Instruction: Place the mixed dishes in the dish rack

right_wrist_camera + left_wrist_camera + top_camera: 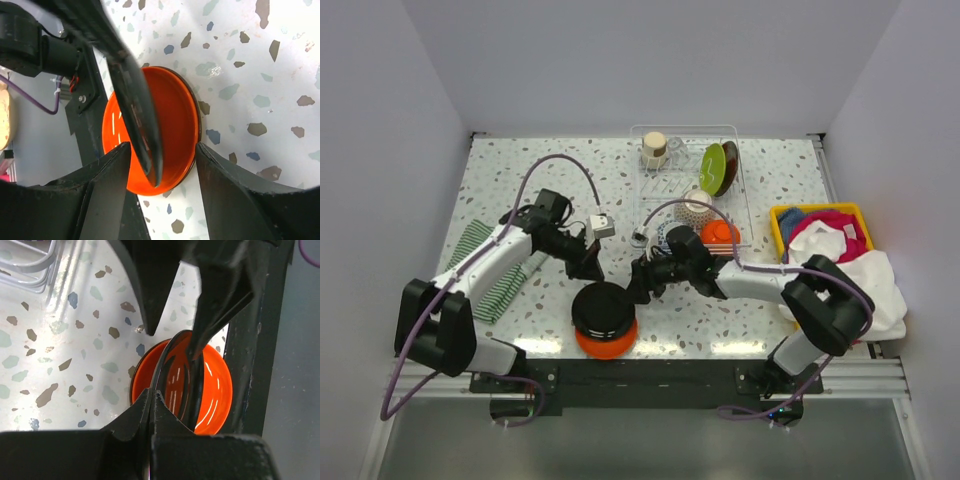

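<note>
Held over the orange bowl, the black plate is straddled at its edge by the spread right fingers; the left fingers are closed on the plate's edge, just above the bowl.

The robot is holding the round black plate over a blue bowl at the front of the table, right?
Not blue. The dish under the round black plate is a shiny orange bowl, as the left wrist view shows plainly. The rest is right: it is at the front of the speckled table.
</note>
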